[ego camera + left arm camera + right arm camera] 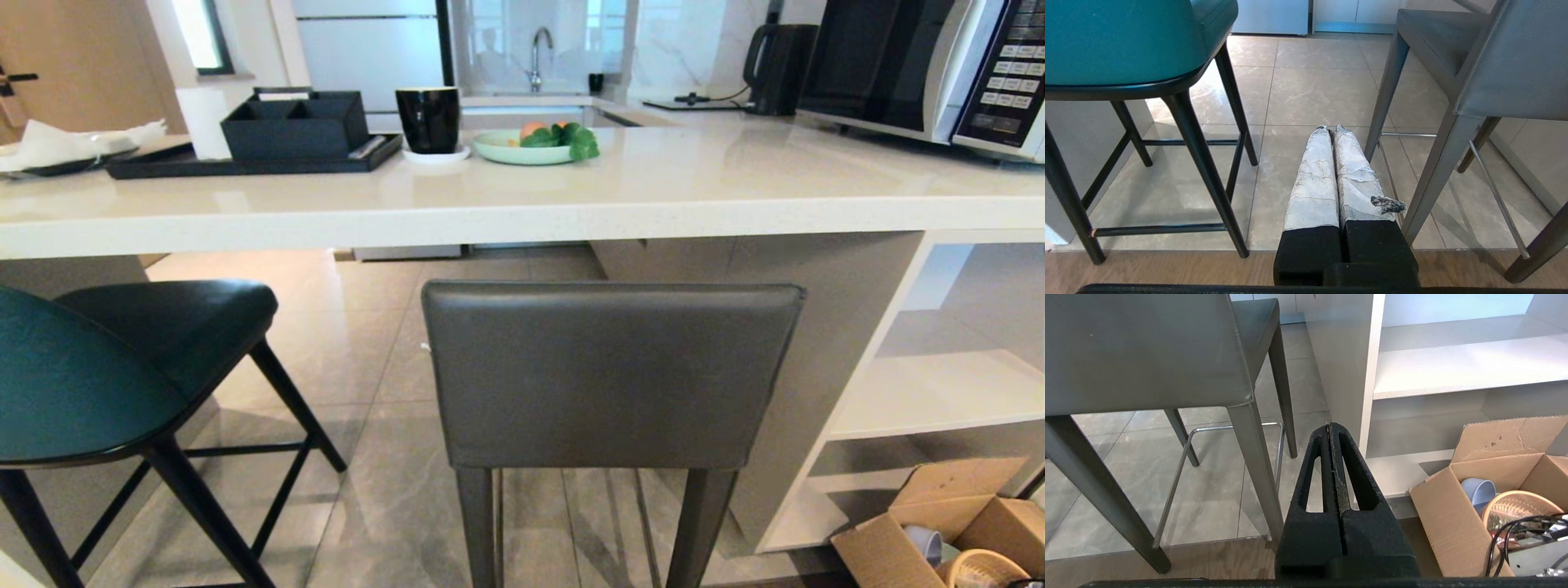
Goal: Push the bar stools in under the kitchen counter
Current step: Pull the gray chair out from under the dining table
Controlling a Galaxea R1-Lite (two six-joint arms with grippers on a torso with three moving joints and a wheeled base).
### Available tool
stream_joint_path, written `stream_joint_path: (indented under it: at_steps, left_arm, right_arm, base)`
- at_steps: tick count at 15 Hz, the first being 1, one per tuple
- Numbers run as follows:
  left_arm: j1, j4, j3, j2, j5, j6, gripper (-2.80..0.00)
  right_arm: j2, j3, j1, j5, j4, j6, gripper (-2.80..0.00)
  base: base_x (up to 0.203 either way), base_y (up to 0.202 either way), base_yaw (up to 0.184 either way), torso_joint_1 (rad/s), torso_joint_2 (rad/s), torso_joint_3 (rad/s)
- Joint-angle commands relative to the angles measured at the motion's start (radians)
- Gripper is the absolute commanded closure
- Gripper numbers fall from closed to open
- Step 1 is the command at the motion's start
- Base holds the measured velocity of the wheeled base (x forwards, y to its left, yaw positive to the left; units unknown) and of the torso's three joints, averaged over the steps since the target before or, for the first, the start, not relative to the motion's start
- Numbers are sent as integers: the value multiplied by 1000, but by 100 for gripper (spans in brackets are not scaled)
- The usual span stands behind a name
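A dark grey bar stool (608, 371) with a rectangular back stands right in front of me, its back toward me, out from under the off-white kitchen counter (522, 208). At the left stands a teal bar stool (106, 367) with black legs. In the left wrist view my left gripper (1331, 130) is shut and empty, low between the teal stool (1126, 41) and the grey stool (1511, 69). Low beside the grey stool's leg (1253, 457), in the right wrist view, my right gripper (1329, 426) is shut and empty. Neither arm shows in the head view.
On the counter: a black tray (245, 159) with a caddy, a black cup (429, 118), a green fruit plate (526, 147), a microwave (922, 65). White shelves (939, 392) stand under the counter's right end, with an open cardboard box (1494, 490) on the floor.
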Motion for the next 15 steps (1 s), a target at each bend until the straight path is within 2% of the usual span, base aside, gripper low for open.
stream_joint_path:
  at_steps: [1,8,12,13,15]
  left_arm:
    - [0,-1,0,1,0,0,0]
    - [0,-1,0,1,0,-1,0]
    - [0,-1,0,1,0,0,0]
    - [2,-1,0,1,0,0,-280]
    - [0,-1,0,1,0,0,-280]
  right_arm:
    - [0,2,0,0,0,0,0]
    - [0,2,0,0,0,0,0]
    - [0,2,0,0,0,0,0]
    - [0,2,0,0,0,0,-280]
    - [0,2,0,0,0,0,-280]
  base:
    - [63,0,0,-2,0,5]
    - [183,0,2,1,3,2]
    - [16,0,1,3,0,0]
    - [0,0,0,0,0,0]
    - [0,0,0,0,0,0]
